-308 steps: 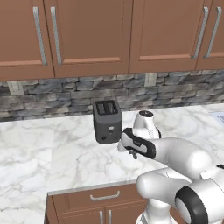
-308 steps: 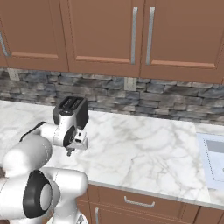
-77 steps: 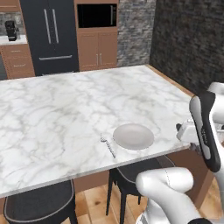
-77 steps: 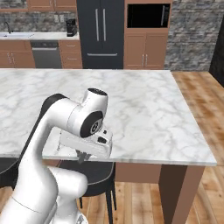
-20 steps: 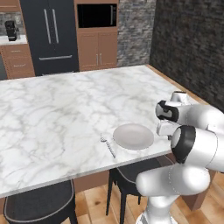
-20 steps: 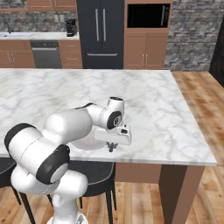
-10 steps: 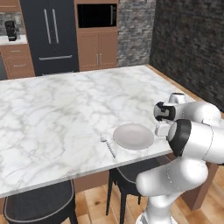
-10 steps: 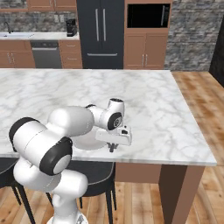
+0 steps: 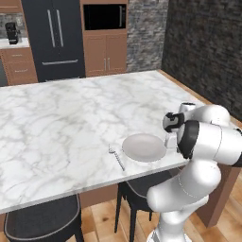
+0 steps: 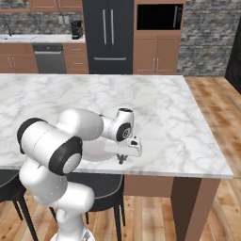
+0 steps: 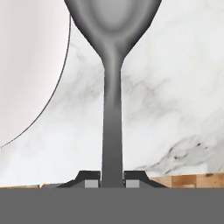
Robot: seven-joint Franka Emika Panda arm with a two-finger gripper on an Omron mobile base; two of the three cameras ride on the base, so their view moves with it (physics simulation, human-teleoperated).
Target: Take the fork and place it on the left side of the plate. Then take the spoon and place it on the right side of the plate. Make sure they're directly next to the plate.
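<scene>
Pinching dark grey oval-bowled metal spoon [image 11: 112, 87] by its handle between fingers [image 11: 91, 179], just right of round off-white plate [image 11: 30, 65]. Advisable: lower level onto marble table [image 11: 175, 109], parallel, hugging rim, before release.

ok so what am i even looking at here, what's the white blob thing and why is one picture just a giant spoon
The white shape is a robot arm in a computer-rendered kitchen. Two pictures come from cameras riding behind it, one on its left, one on its right, looking over a marble island counter. The third comes from a camera on its hand, so things look huge. On the counter lie a round off-white plate and, just left of it, a fork. At the plate's right side, the arm's two fingers are closed on the handle of a dark spoon, seen close up over the marble beside the plate's rim.
</scene>
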